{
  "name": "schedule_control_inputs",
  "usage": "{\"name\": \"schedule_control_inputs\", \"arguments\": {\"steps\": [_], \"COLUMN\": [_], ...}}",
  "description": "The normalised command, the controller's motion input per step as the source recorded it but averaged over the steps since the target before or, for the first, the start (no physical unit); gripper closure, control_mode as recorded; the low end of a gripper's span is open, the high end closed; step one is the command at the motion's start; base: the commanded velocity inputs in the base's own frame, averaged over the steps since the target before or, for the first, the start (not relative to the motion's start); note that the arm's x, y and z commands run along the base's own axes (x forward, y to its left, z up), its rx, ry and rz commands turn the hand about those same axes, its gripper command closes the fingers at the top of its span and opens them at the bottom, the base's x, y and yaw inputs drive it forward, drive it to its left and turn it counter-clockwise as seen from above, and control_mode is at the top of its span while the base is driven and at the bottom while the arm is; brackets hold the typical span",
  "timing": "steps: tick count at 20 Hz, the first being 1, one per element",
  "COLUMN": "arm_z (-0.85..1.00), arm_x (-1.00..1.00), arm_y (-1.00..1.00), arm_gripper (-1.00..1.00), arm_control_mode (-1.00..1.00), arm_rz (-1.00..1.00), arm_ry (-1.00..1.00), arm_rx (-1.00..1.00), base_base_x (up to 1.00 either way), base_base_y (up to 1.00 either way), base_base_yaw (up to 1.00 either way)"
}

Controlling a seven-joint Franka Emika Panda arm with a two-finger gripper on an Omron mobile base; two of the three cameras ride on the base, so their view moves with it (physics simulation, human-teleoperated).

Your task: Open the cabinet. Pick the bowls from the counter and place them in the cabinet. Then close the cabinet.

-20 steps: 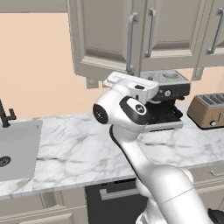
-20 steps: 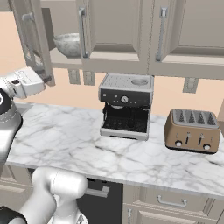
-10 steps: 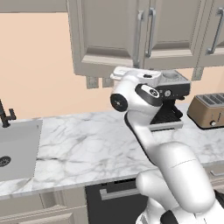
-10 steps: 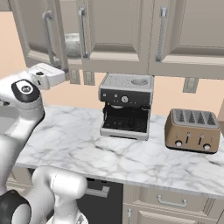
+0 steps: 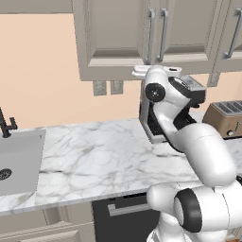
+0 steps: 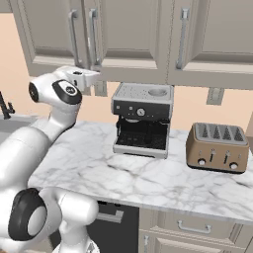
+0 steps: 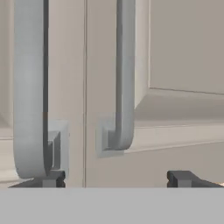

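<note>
At the cabinet [image 6: 99, 34] doors' lower edge: both now shut, the left one earlier open; fingers [image 7: 183, 178] apart, holding nothing; desk [image 5: 104, 151] bare below.

1. Espresso machine [image 6: 142, 121]: black and silver, upright on the worktop against the wall; a round recess sits in its flat top.
2. Toaster [image 6: 216, 147]: bronze-coloured, four slots on top, two knobs on the front; stands just beside the espresso machine.
3. Wall outlets [image 5: 108, 87]: two grey plates side by side on the peach wall.
4. Faucet [image 5: 5, 125]: black, at the picture edge.
5. Base drawer [image 6: 193, 227]: beige, with a silver bar handle.
</note>
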Motion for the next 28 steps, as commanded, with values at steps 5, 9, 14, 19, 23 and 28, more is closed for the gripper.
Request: {"name": "schedule_control_inputs", "arguments": {"steps": [5,9,14,19,23,28], "arm_z": [-0.01,-0.25,-0.47,-0.45,-0.07,0.00], "arm_x": [0.72,0.86,1.00,1.00,1.00,1.00], "arm_y": [-0.30,0.04,0.60,0.65,0.80,1.00], "arm_gripper": [-1.00,-1.00,-1.00,-1.00,-1.00,-1.00], "arm_control_mode": [-1.00,-1.00,-1.00,-1.00,-1.00,-1.00], "arm_rz": [0.26,0.32,0.35,0.35,0.12,-0.26], "arm_ry": [0.08,0.03,-0.06,-0.30,-0.43,-0.34], "arm_rx": [0.14,0.14,0.03,0.00,-0.13,-0.32], "base_base_x": [0.00,0.00,0.00,0.00,0.00,0.00], "base_base_y": [0.00,0.00,0.00,0.00,0.00,0.00], "base_base_yaw": [0.00,0.00,0.00,0.00,0.00,0.00]}}
